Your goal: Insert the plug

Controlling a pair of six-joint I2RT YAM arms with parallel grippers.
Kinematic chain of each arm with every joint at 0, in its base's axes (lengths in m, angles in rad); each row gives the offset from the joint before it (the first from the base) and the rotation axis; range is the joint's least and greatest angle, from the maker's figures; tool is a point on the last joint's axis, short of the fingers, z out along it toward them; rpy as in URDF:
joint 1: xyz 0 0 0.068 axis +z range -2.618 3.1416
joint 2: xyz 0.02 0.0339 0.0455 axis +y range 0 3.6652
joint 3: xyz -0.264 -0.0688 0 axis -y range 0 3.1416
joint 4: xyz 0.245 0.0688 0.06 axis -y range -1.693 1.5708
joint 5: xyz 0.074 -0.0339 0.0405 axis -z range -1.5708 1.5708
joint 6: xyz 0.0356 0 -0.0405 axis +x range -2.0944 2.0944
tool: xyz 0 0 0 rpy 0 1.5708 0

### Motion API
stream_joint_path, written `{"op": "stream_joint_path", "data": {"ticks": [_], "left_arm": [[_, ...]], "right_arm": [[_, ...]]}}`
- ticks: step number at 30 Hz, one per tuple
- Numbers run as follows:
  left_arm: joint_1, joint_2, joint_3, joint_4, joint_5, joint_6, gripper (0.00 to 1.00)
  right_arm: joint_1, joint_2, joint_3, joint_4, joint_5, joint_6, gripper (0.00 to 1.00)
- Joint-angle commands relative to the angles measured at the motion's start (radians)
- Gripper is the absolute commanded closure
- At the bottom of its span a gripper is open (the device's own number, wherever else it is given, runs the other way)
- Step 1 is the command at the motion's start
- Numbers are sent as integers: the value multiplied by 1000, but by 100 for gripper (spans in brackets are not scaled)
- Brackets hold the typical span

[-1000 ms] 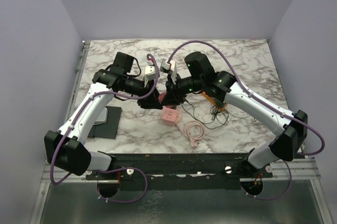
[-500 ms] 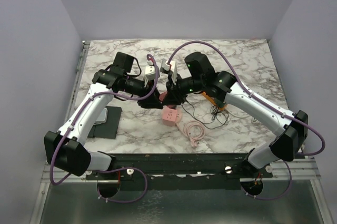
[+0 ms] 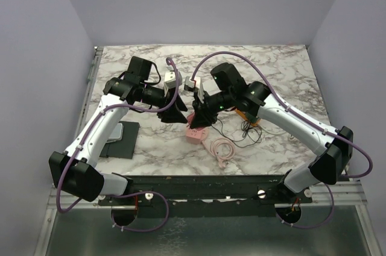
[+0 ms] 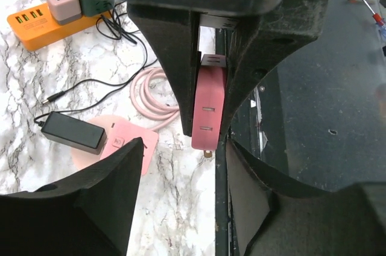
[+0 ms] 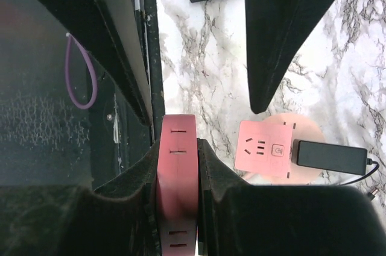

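Observation:
My right gripper (image 5: 177, 147) is shut on a flat pink plug (image 5: 177, 126) and holds it above the table; in the left wrist view the plug (image 4: 208, 111) shows a small metal prong at its lower end. My left gripper (image 4: 186, 143) is open, its fingers (image 5: 277, 39) standing either side of the plug's free end without touching it. The pink socket cube (image 3: 194, 134) lies on the marble just below both grippers (image 3: 174, 113) (image 3: 202, 117). It also shows in the right wrist view (image 5: 265, 150), with a black adapter (image 5: 332, 155) beside it.
A coiled pink cable (image 3: 222, 147) lies near the front edge. An orange power strip (image 3: 247, 114) with thin black wires sits to the right under the right arm. A black pad (image 3: 120, 138) lies front left. The table's dark front rail (image 5: 154, 57) is close below.
The two grippers were pressed together over the socket; now the left gripper has opened slightly and risen a little, and the right gripper has shifted slightly toward the front with the plug.

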Motion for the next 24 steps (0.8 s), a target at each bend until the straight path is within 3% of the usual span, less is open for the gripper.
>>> {"op": "stream_joint_path", "data": {"ticks": [1, 5, 12, 14, 17, 18, 21, 24], "left_arm": [[-5, -13, -9, -9, 61, 3, 43], [-10, -12, -17, -9, 65, 4, 46], [-12, -12, -18, -6, 72, 7, 64], [-11, -10, -17, -5, 76, 8, 73], [-11, -13, -8, -5, 63, 9, 97], [-11, -15, -5, -4, 55, 8, 100], [-11, -14, 2, -4, 47, 1, 100], [-11, -6, 14, 1, 49, -15, 100]], "right_arm": [[6, 9, 29, 18, -35, -1, 99], [6, 20, 39, 59, -47, 19, 99], [6, 30, 26, 142, -65, 61, 93], [6, 30, 22, 154, -61, 72, 91], [6, 10, -2, 174, -57, 80, 86], [6, -3, -19, 186, -52, 84, 82], [6, -61, -96, 248, -38, 108, 69], [5, -122, -164, 329, -35, 135, 65]]}}
